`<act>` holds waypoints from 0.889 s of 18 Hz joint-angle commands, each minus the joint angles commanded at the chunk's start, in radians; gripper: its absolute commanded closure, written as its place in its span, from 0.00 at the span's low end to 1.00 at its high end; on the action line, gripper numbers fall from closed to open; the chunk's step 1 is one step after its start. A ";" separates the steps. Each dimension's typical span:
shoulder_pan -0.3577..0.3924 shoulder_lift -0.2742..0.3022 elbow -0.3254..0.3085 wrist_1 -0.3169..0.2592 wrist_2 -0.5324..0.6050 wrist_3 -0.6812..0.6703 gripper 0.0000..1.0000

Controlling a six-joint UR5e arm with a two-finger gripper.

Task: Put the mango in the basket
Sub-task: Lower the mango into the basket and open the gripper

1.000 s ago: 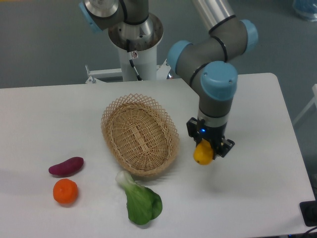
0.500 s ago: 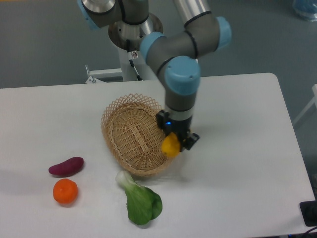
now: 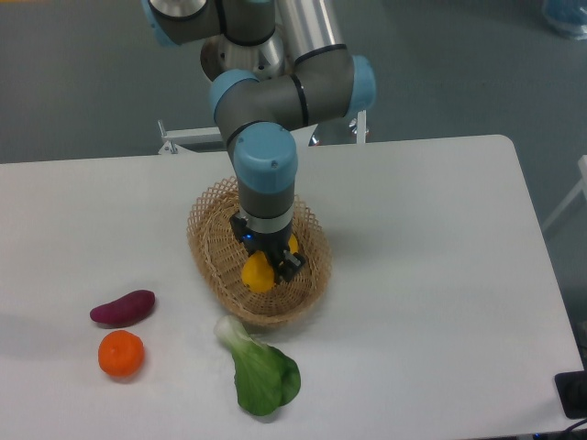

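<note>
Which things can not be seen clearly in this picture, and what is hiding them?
- Mango: the gripper covers its upper part in the fixed camera view; whether it touches the basket floor cannot be told.
- Basket: the arm's wrist hides its middle and part of the far rim.
- Fingertips: too dark and small to separate from the mango.
- Dark object at the lower right: cut off by the picture edge.

Just one fixed camera here, mounted high across from the arm's base (image 3: 248, 55). It looks down at the white table (image 3: 440, 275) from mid range.
</note>
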 joint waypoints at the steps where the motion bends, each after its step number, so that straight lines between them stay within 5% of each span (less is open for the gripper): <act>1: -0.008 -0.002 -0.003 0.000 0.002 0.000 0.51; 4: -0.017 -0.005 -0.023 0.000 0.003 0.002 0.30; 5: -0.015 -0.003 -0.023 -0.002 0.002 0.003 0.08; 6: -0.015 0.000 -0.025 -0.002 -0.003 0.006 0.00; 16: 0.052 0.011 0.024 -0.006 -0.012 0.002 0.00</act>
